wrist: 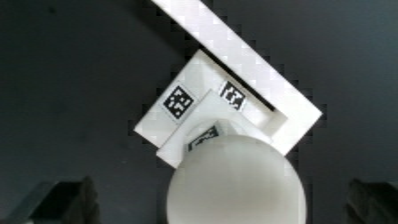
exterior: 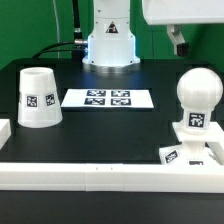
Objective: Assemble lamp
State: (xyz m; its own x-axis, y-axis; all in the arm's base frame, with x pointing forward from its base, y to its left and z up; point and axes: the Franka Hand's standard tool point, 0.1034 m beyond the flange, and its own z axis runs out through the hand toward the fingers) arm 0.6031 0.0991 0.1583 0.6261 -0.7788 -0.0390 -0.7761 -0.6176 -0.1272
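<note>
The white round-headed bulb [exterior: 196, 98] stands upright on the flat square base [exterior: 186, 152] at the exterior view's right, against the front rail. The tapered shade [exterior: 38, 97] stands wide end down at the exterior view's left, apart from them. My gripper [exterior: 180, 42] hangs above the bulb, clear of it. In the wrist view the bulb [wrist: 231, 178] fills the middle between my two fingertips [wrist: 61, 200], with the base [wrist: 217, 100] under it. My gripper [wrist: 217, 205] is open and holds nothing.
The marker board [exterior: 108, 99] lies flat in the middle of the black table. A long white rail [exterior: 100, 172] runs along the front edge and also shows in the wrist view [wrist: 222, 40]. The arm's white pedestal [exterior: 108, 45] stands at the back.
</note>
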